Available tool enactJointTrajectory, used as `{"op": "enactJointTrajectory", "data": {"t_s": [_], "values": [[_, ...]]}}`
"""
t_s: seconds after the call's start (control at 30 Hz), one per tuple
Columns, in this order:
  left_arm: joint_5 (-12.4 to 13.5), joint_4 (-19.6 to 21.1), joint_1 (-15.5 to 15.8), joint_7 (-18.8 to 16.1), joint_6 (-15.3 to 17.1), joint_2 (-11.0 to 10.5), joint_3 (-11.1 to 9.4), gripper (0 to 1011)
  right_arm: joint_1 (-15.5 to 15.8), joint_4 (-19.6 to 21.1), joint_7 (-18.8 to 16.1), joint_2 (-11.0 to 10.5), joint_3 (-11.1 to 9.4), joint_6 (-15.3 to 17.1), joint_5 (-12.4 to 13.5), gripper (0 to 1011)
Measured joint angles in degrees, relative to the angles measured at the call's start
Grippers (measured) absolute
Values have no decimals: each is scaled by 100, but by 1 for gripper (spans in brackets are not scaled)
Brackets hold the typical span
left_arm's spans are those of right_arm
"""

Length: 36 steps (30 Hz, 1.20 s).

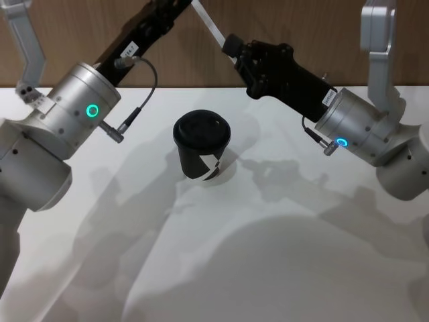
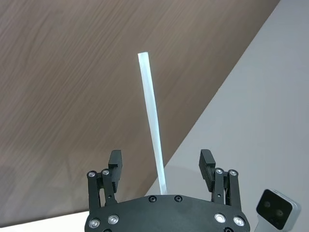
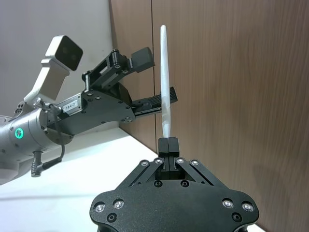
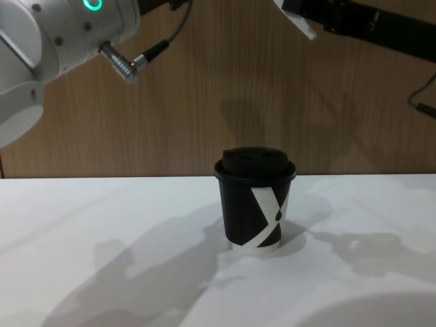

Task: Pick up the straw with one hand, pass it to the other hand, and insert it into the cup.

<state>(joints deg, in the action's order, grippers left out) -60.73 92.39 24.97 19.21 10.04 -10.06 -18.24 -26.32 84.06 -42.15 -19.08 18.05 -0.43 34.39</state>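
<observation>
The right end effector (image 3: 169, 144) pinched the straw (image 3: 164, 72) while the left end effector (image 2: 161, 162) stood open around it; any left move should avoid nudging the straw.

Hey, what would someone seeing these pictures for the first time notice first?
The white straw is held in the air in front of the wood wall, pinched near one end by the shut right claw. The left claw is open around it, the straw in the gap between its fingers, touching neither. Below them a black cup with a white X mark stands on the white table.
</observation>
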Motion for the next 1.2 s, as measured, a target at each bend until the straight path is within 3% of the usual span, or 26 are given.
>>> {"op": "enactJointTrajectory", "data": {"t_s": [0.53,0.9,0.93,0.97,1.03,1.2], "values": [[-73,-508,365,176,-61,80,-129,969,0,0,0,0,0,0,0,0],[-152,-668,482,382,-156,83,-175,675,0,0,0,0,0,0,0,0],[-162,-677,489,408,-167,80,-180,607,0,0,0,0,0,0,0,0],[-169,-681,492,424,-174,79,-183,607,0,0,0,0,0,0,0,0],[-185,-690,502,461,-190,67,-191,504,0,0,0,0,0,0,0,0],[-214,-691,516,521,-221,40,-210,359,0,0,0,0,0,0,0,1]]}}
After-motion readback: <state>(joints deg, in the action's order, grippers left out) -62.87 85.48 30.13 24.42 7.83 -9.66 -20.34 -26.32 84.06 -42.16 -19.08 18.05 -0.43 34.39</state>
